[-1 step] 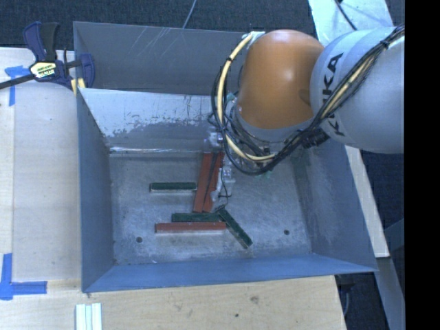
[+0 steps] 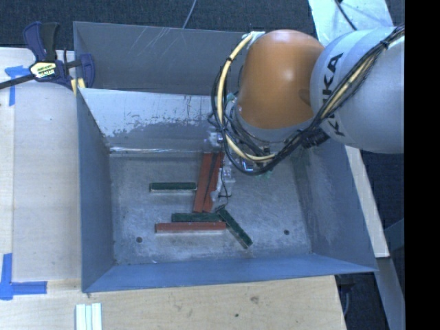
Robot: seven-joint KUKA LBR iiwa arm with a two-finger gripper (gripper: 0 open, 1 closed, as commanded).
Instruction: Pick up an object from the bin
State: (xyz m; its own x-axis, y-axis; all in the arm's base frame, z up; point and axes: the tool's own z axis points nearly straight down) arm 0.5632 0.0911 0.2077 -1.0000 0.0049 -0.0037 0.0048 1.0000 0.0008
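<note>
Approach step; judging by the layout, nothing is lifted yet. My gripper (image 2: 222, 183) sits low over the middle of the grey metal bin (image 2: 96, 184), just beside the long red-brown flat stick (image 2: 205, 182) that runs from the back wall toward the front. My orange wrist cover (image 2: 278, 81) blocks the view, so I can't tell if the gripper is apart or closed. Likely target is that stick. Next: get it in the gap, clamp, lift straight. Its front end meets a short dark green stick (image 2: 194, 217), a second red-brown stick (image 2: 190, 227) and an angled dark green stick (image 2: 236, 228); these could drag. Another dark green stick (image 2: 172, 186) lies apart, leftward.
</note>
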